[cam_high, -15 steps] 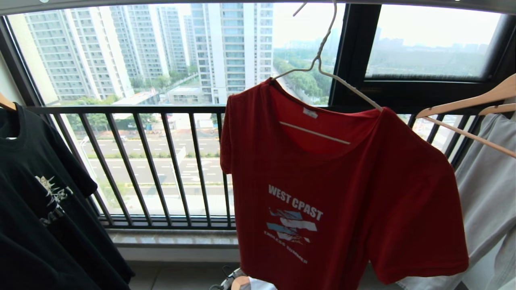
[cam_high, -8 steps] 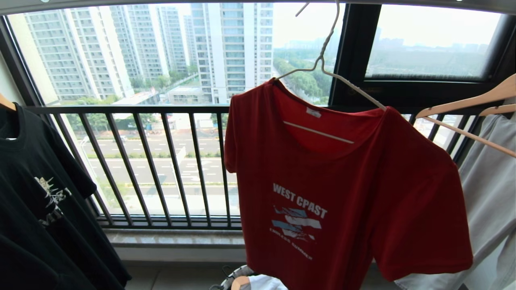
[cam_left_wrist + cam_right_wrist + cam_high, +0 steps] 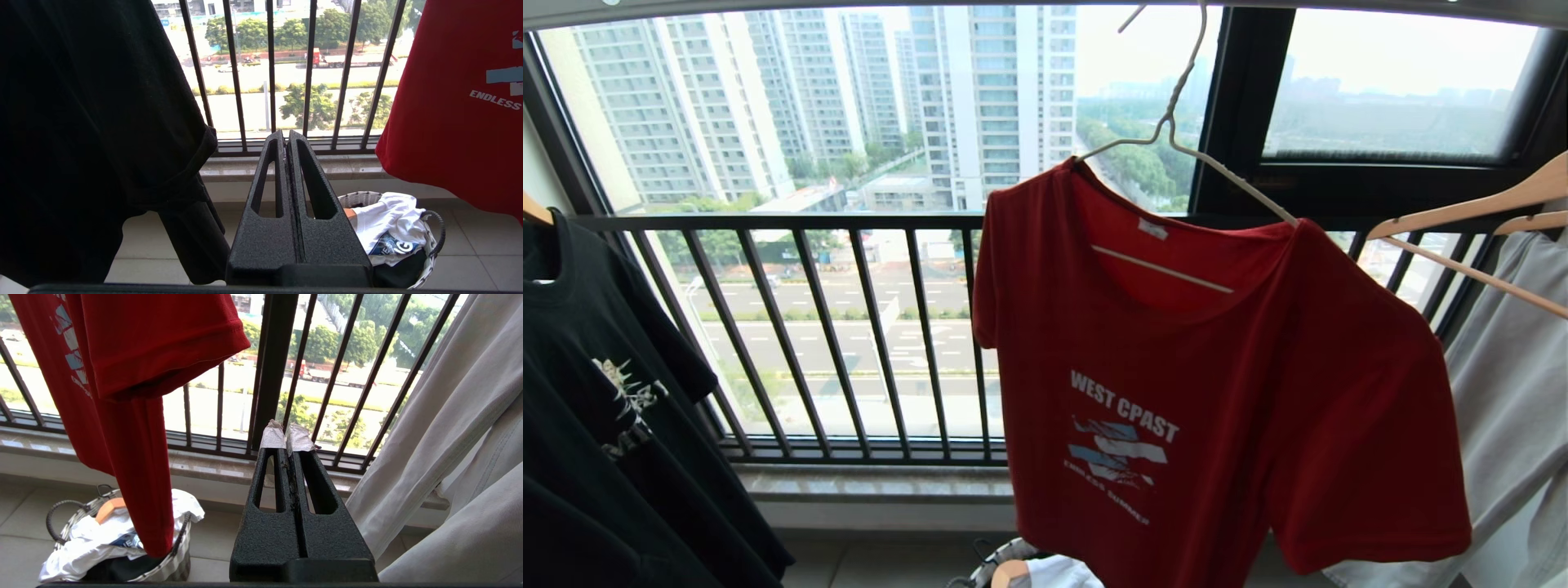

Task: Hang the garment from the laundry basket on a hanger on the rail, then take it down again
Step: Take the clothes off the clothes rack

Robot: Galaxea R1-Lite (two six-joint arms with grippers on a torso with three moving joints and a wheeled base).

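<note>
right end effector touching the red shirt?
Apart. Right wrist view: the right end effector, shut, shows window bars between it and the red shirt.

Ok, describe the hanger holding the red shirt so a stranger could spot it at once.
Look at the big window with the black railing; three shirts hang in front of it. The middle one is a red T-shirt, and its hanger is thin white wire, unlike the thick wooden hangers to its right.

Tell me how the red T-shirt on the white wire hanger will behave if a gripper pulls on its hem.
The red T-shirt is probably floppy: its sleeve and hem drape in soft folds. It likely swings as one with the thin white wire hanger, which hangs by a slim hook. It already sits tilted, so a sideways tug might slide it off.
</note>
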